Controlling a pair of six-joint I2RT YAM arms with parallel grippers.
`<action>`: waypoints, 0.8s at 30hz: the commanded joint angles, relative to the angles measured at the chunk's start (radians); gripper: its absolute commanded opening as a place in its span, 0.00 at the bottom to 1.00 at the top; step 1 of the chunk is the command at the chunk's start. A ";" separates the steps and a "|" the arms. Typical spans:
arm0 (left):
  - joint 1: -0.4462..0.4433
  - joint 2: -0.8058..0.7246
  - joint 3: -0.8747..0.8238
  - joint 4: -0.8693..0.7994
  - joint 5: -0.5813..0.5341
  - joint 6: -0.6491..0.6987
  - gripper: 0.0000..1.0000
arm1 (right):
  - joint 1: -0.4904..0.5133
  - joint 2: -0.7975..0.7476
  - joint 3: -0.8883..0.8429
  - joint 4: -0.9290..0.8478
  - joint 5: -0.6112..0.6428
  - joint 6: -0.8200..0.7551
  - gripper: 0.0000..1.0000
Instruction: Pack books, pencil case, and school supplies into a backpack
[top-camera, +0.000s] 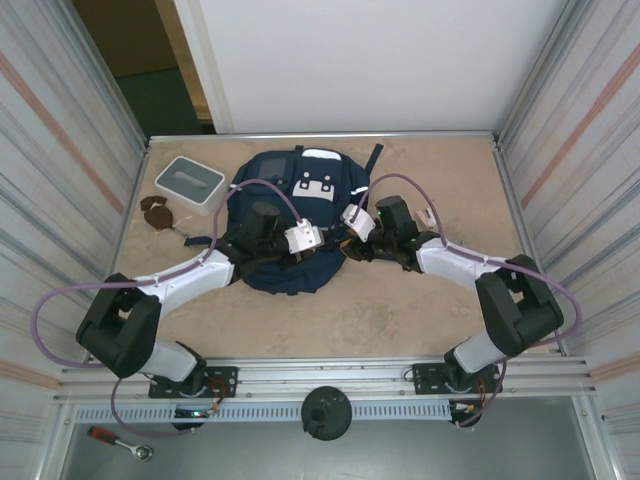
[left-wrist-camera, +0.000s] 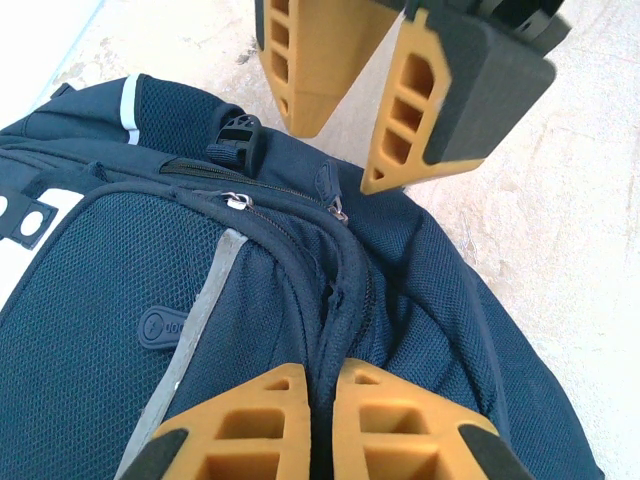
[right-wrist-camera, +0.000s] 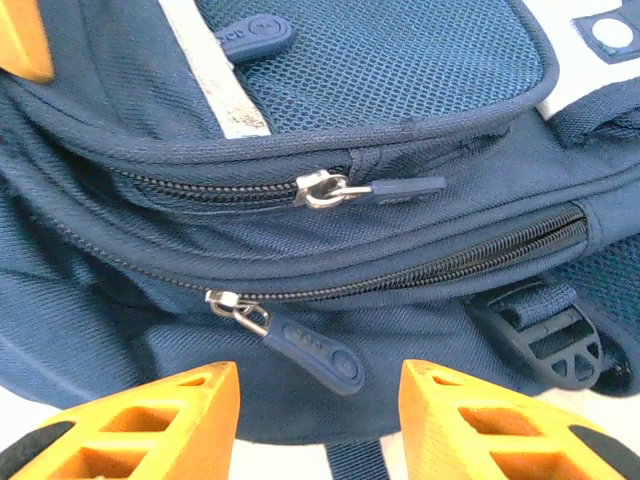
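Tan table bears one backpack, pinched by left hand, one box

backpack middle hidden under arms, brown clump unidentifiable

Black-and-white arms, purple cables, orange fingers

**Clearance about my two grippers.** My left gripper is clamped on a raised seam of the backpack. Just to its right hangs my right gripper, which bars the way to the right. Between my right gripper's parted fingers lies a zipper pull, and a black buckle sits just to their right. Behind both grippers the table is bare. A white-and-grey box stands well apart, to the left gripper's left.
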 joint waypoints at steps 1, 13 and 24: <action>0.009 -0.003 0.026 -0.004 0.028 -0.033 0.00 | -0.004 0.044 0.044 -0.004 -0.029 -0.060 0.45; 0.009 0.004 0.022 -0.003 0.026 -0.034 0.00 | 0.020 0.155 0.128 -0.032 -0.045 -0.088 0.35; 0.011 -0.016 0.003 0.020 0.017 -0.033 0.00 | -0.006 0.108 0.105 -0.039 -0.007 -0.012 0.05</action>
